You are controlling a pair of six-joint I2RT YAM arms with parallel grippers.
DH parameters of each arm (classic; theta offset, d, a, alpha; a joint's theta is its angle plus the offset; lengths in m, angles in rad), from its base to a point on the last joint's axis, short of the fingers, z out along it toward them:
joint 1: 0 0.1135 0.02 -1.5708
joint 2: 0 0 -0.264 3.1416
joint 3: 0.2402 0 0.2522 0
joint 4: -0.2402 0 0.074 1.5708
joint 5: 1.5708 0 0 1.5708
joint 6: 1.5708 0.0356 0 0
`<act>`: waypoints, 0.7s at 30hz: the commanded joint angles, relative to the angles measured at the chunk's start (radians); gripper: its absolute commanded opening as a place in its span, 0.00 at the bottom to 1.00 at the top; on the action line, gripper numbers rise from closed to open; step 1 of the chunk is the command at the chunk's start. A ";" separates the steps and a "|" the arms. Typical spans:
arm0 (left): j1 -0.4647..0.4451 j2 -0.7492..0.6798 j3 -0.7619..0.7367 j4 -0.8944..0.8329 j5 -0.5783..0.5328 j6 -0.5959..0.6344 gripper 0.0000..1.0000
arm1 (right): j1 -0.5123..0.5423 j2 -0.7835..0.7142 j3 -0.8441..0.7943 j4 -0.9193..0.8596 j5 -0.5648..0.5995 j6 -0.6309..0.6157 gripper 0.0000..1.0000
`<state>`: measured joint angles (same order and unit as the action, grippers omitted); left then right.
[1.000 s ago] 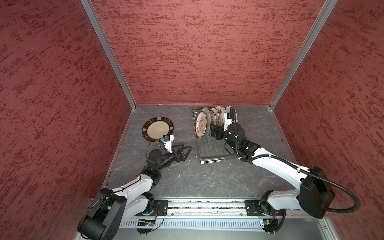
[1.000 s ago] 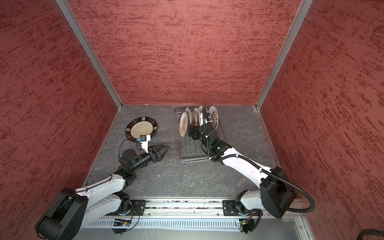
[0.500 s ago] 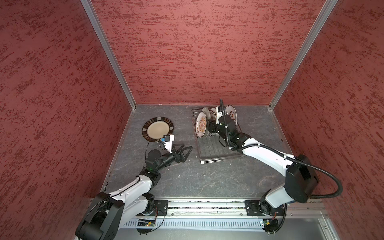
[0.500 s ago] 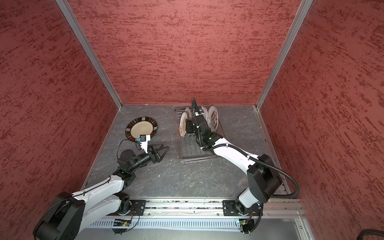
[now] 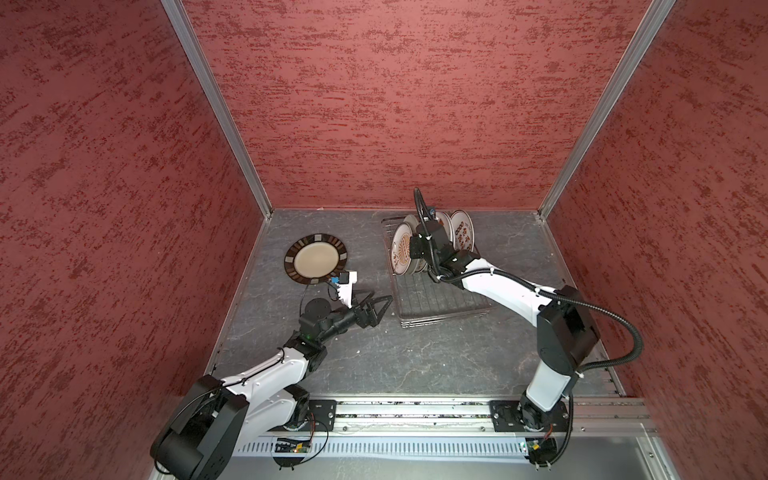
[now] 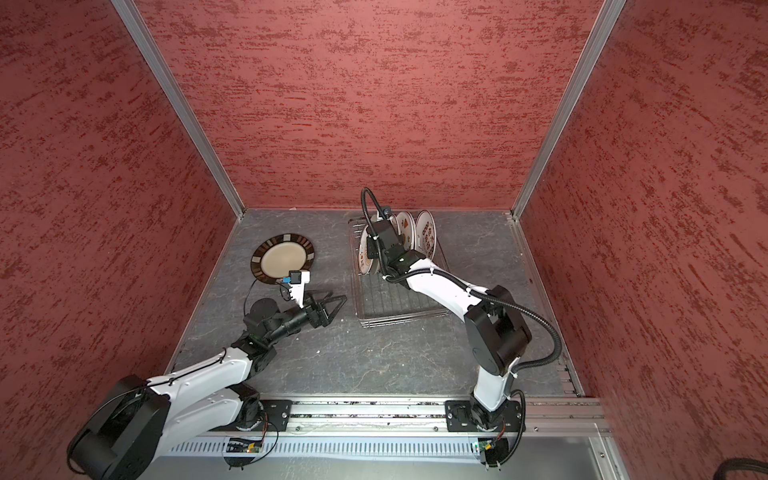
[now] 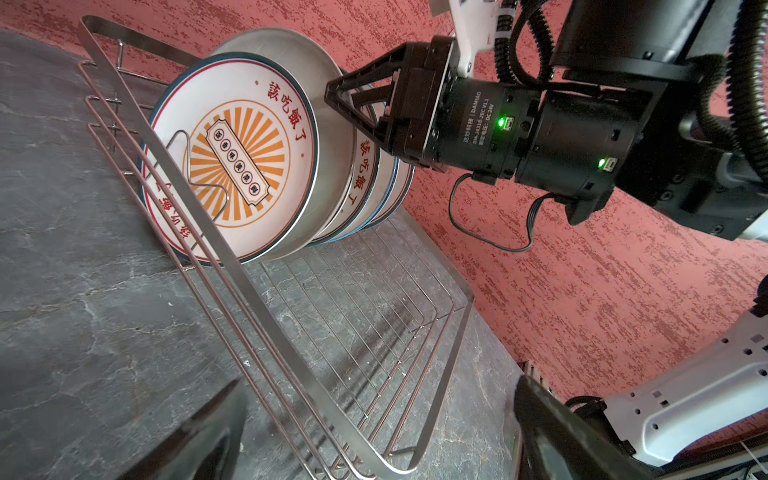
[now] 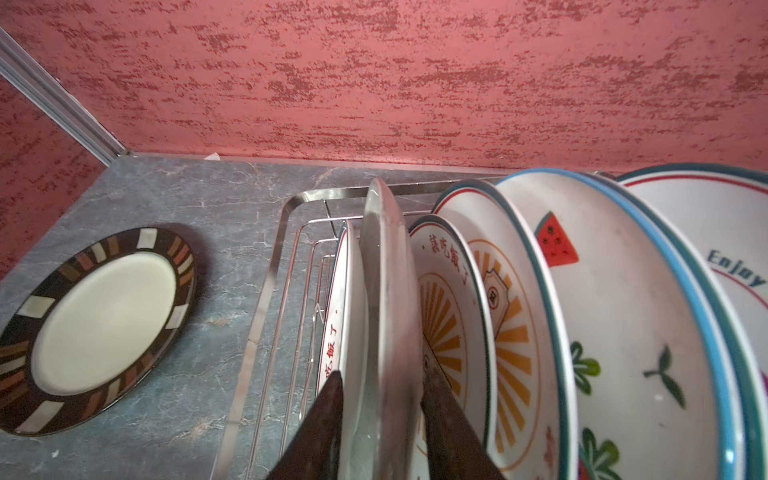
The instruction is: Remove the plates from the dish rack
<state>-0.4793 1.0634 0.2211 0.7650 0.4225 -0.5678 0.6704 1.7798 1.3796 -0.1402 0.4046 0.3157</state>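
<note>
Right hand (image 8: 380,376) has moved over dish rack (image 5: 440,299) far end, fingers (image 8: 320,428) narrowed to pinch plain pale plate rim; plate still upright in rack. Reopening likely next. Left hand (image 5: 376,303) spread, idle above worktop (image 5: 374,361).

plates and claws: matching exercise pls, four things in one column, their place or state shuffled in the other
1 striped plate
2 watermelon plate
3 left claw
4 right claw

a astride the second plate's rim
b flat on the table
c open and empty
d on edge in the dish rack

Pairs: 1-b, 2-d, 3-c, 4-a
</note>
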 commanded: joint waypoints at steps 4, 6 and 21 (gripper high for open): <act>-0.013 -0.014 0.008 0.014 -0.043 0.019 0.99 | -0.003 0.038 0.072 -0.050 0.049 -0.004 0.34; -0.015 -0.021 0.007 0.004 -0.049 0.020 0.99 | -0.003 0.055 0.088 -0.070 0.074 -0.001 0.34; -0.033 -0.052 0.006 -0.029 -0.067 0.033 0.99 | -0.003 -0.003 0.029 -0.016 0.079 0.014 0.34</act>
<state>-0.5056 1.0332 0.2211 0.7517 0.3737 -0.5617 0.6704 1.8328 1.4353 -0.1898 0.4622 0.3214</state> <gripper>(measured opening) 0.994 0.339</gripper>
